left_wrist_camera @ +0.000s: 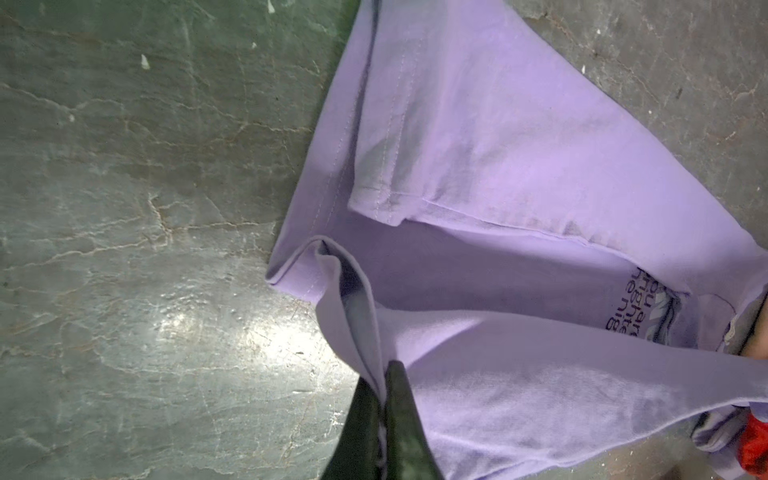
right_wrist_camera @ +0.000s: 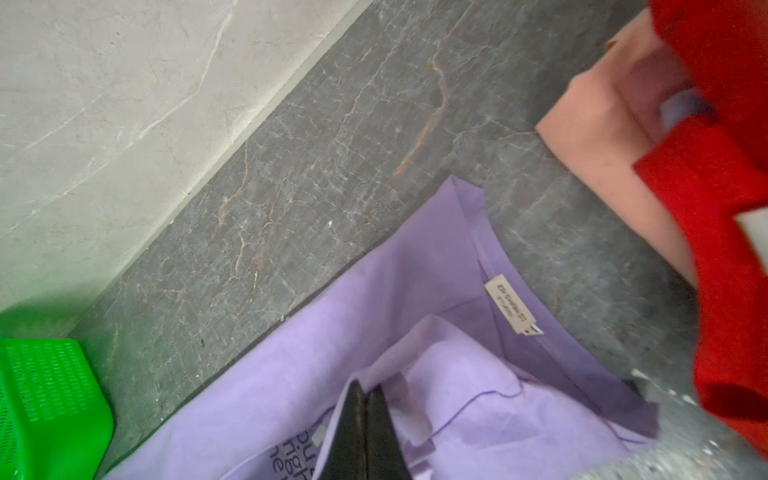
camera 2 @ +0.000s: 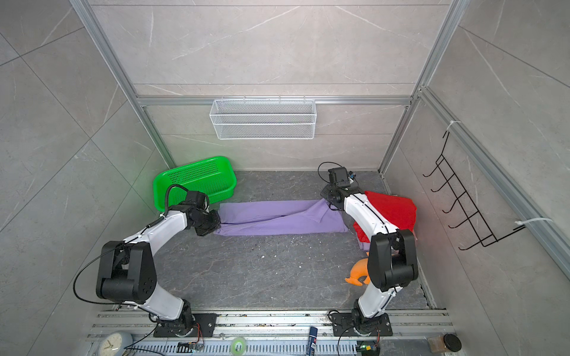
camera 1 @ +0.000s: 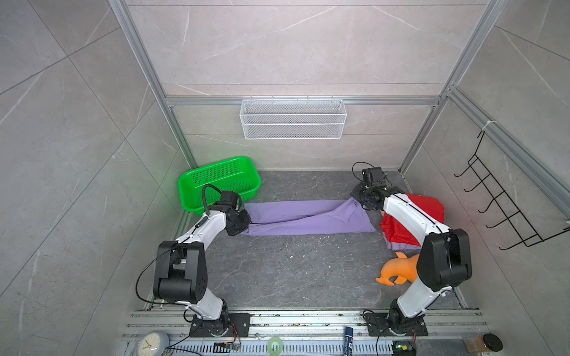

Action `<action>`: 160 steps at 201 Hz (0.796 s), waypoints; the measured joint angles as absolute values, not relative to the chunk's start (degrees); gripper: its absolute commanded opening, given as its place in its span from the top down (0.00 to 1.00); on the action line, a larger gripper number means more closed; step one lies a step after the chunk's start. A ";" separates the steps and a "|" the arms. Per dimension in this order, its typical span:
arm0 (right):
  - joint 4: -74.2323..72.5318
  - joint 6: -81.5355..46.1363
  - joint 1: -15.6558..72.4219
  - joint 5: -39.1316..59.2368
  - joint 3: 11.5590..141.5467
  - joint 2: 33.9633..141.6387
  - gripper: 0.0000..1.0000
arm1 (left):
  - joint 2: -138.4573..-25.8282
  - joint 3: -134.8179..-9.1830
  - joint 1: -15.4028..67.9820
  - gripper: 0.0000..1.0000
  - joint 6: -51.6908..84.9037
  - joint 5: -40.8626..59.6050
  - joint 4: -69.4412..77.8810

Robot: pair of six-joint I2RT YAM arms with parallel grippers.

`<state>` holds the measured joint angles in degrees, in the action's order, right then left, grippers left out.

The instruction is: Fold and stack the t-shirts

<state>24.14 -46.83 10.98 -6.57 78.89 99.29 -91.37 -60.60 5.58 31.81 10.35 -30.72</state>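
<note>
On the grey tabletop point(camera 1: 293, 277), holds the lavender t-shirt point(camera 1: 308, 217) as a long narrow band, long axis side to side, hem toward the green basket point(camera 1: 185, 191), collar toward the red t-shirt point(camera 1: 428, 206). Pinches it at both ends: left gripper point(left_wrist_camera: 384, 374) pressed together on a hem fold, right gripper point(right_wrist_camera: 365, 392) pressed together on cloth just beside the collar label point(right_wrist_camera: 513, 307). Calls probably for an end-to-end fold.

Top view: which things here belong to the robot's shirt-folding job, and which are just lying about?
Job: lavender cotton t-shirt, gripped by left claw and right claw; red t-shirt; pink t-shirt.
Lying about: green perforated plastic basket; orange plush toy; white wire basket.
</note>
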 measured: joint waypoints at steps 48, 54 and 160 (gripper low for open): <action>19.77 -45.74 10.59 -3.18 79.55 102.67 0.57 | -90.87 -61.45 4.86 0.44 36.25 6.33 -27.03; 19.14 -45.47 10.57 -2.98 79.44 102.50 0.56 | -89.97 -61.14 4.86 0.41 36.64 5.80 -26.22; 16.45 -44.75 10.79 2.44 62.48 90.19 0.53 | -83.61 -51.79 8.34 0.41 37.10 6.35 -25.21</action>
<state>16.45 -44.75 10.79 2.44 62.48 90.19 -83.61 -51.79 8.34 37.10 6.35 -25.21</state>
